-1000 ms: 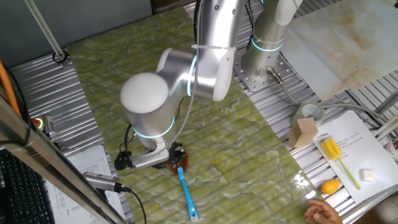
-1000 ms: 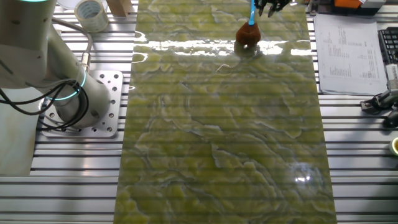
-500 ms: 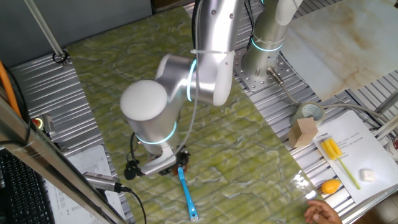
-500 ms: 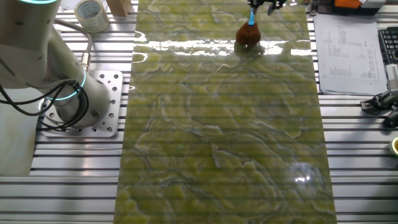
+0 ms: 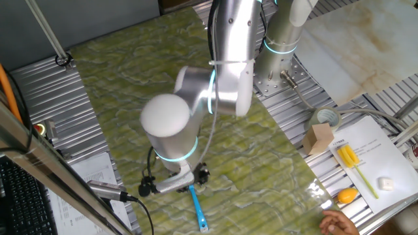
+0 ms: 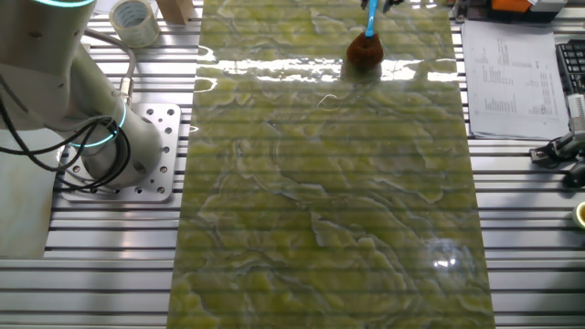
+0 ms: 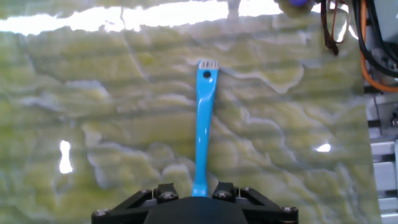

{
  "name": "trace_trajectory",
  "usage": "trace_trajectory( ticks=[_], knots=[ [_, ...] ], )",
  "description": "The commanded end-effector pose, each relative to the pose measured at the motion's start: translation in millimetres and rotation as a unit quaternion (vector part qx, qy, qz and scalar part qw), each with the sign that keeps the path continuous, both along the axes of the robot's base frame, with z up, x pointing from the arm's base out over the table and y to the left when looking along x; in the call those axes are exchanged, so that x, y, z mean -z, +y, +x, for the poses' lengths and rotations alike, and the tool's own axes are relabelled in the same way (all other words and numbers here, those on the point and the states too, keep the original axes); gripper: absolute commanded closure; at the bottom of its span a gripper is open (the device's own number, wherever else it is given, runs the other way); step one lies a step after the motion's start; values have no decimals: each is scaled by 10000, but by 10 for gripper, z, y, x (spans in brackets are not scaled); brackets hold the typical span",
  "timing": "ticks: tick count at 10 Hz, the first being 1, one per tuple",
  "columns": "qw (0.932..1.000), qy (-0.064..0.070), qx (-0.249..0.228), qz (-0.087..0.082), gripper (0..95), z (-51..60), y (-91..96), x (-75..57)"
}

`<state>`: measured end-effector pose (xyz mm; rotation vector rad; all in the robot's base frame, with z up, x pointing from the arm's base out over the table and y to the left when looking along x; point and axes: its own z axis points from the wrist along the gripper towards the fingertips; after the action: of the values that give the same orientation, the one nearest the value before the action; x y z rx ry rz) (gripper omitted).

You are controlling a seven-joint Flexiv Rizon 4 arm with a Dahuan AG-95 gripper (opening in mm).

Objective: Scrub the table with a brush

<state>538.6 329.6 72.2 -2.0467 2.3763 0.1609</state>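
The brush lies flat on the yellow-green marbled table [image 5: 124, 78]. Its light-blue handle [image 5: 196, 207] points to the table's near edge. In the other fixed view the reddish-brown bristles [image 6: 365, 52] rest on the table [image 6: 320, 201] at the far end, with the handle [image 6: 370, 16] running out of frame. In the hand view the handle [image 7: 201, 118] lies straight ahead on the table [image 7: 93, 124] and runs back between the jaws. My gripper [image 5: 188, 182] is low over the bristle end and hides it. The gripper [image 7: 194, 190] is open, its fingers [image 7: 159, 191] apart on either side of the handle.
A tape roll [image 5: 324, 118], a cardboard block [image 5: 319, 138], a yellow long-handled tool [image 5: 353, 162] on paper and a yellow fruit [image 5: 347, 194] sit right of the table. A person's hand [image 5: 336, 223] is at the bottom right. The arm's base [image 6: 128, 151] stands at the top right. Cables [image 7: 373, 43] hang at the right.
My arm has moved toward the near edge of the table, from beside the bristles to over the brush head. The brush has not moved.
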Motion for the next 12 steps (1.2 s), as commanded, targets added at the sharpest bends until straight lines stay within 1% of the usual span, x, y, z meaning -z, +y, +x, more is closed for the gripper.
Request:
trace_trajectory(
  ticks=[1, 4, 5, 6, 7, 8, 9, 10, 12],
  knots=[
    [10000, 5, 72, -52, 570, -9, 147, 43],
    [9998, -11, 198, -70, 570, -22, 196, 88],
    [9997, 5, 251, -66, 760, -22, 196, 88],
    [9999, 31, 95, -99, 760, -22, 196, 88],
    [9999, 24, -84, -133, 760, -22, 196, 88],
    [9996, 17, -245, -126, 760, -22, 196, 88],
    [9986, 31, -477, -231, 760, -22, 196, 88],
    [9981, 74, -554, -277, 760, -22, 196, 88],
    [9990, 87, -363, -261, 760, -22, 205, 97]
  ],
)
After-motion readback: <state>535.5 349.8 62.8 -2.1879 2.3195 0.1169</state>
